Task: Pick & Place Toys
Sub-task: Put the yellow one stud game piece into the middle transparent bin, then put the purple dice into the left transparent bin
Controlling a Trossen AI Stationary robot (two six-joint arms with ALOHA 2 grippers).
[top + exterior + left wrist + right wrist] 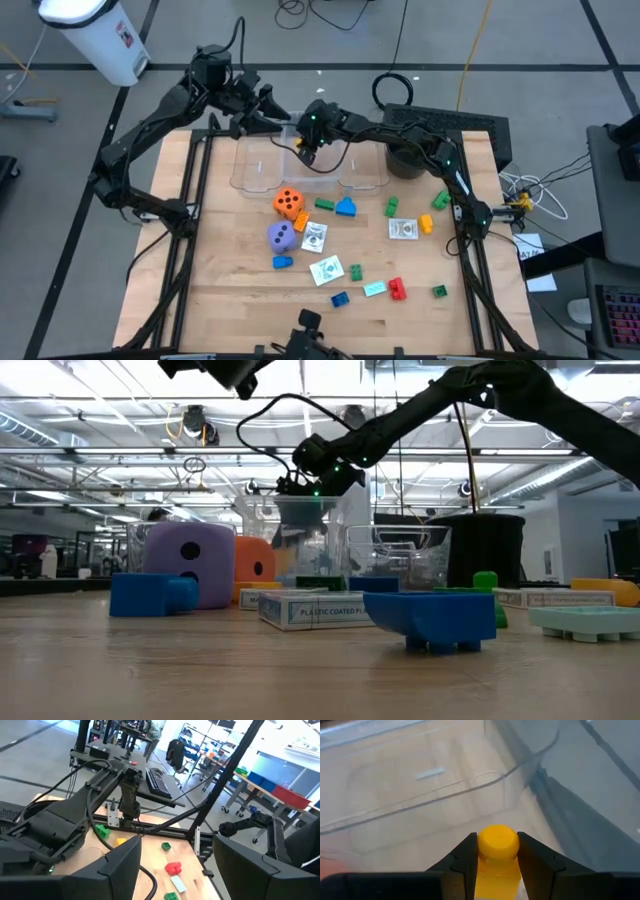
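Yellow block (pixel 497 851) sits pinched in the right gripper (pixel 497 865) above the clear tub (pixel 262 172); left gripper (pixel 262 108) hangs spread high above the worktop (pixel 230 290).

The right arm is reaching across above the clear tub (pixel 300 165), its pincer (pixel 497 851) pointing down with both fingers clamping a yellow block (pixel 497 855). The left arm is waiting raised behind the tub, its pincer (pixel 272 112) standing parted.
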